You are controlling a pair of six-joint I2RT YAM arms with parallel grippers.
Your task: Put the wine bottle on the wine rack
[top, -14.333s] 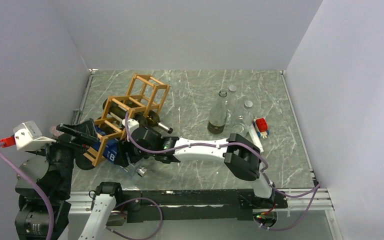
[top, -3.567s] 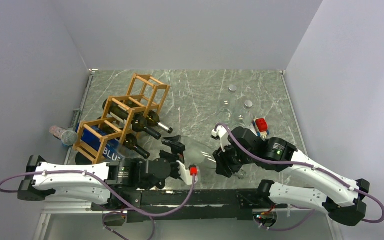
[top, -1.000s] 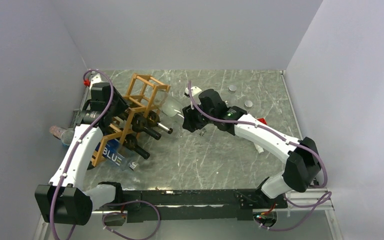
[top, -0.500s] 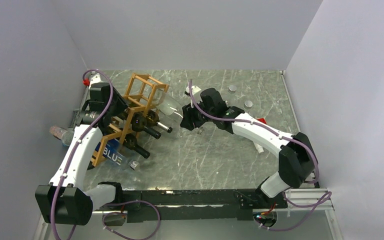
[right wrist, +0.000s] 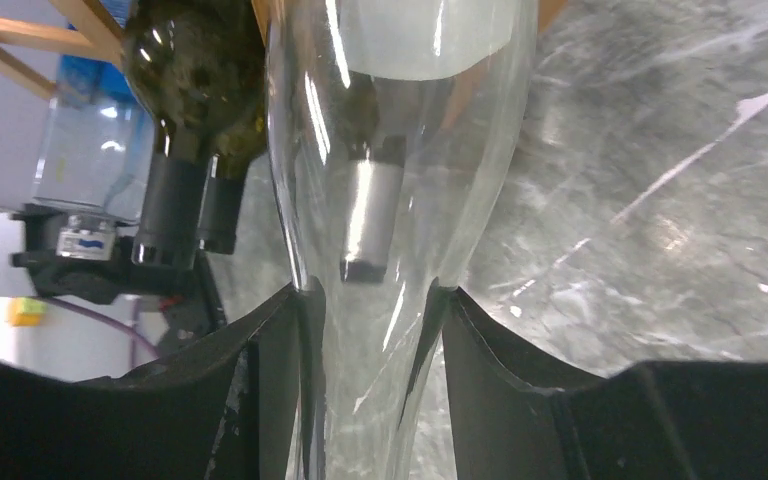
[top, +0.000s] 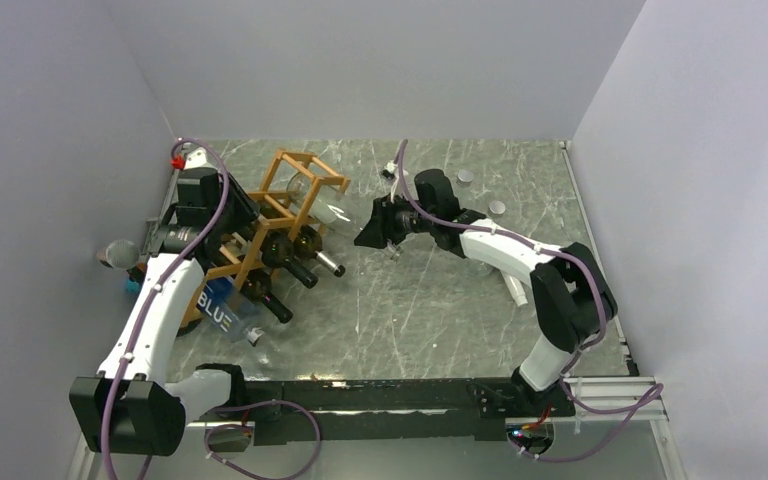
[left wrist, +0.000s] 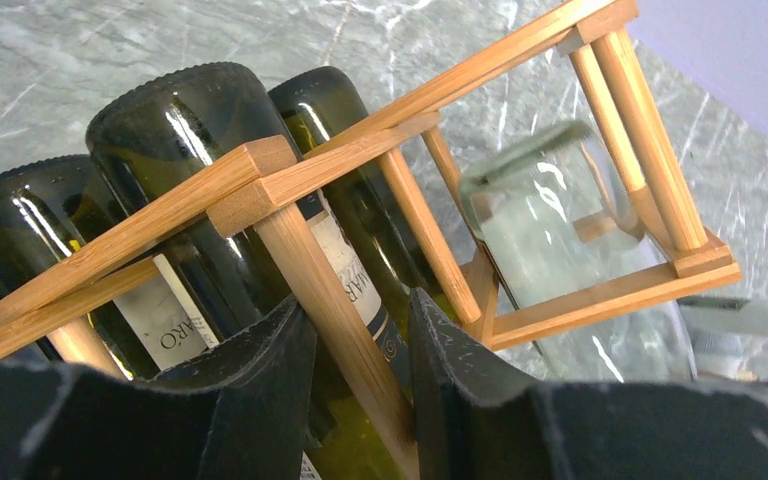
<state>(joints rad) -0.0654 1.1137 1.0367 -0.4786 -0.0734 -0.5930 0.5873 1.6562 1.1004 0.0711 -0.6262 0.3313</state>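
**INSERT STEP: BTL GOING INTO END CELL**

Step in hand: feeding clear wine bottle base-first into far, upper cell of wine rack. Right pincer pinching it where shoulder narrows to neck, fingers either side of glass, neck pointing back toward wrist. Left pincer pressed together on a rack stick, bracing frame. From L wrist: btl base inside end cell, blurred. Three dark bottles lying in lower cells, just beside. Rack skewed on worktop.

Next, by judgement: push on along cell axis till body rests on the rails, then spread R pincer and back straight off. Needs firm L hold, since rack looks light and apt to slide. Risk: glass snagging a stick.
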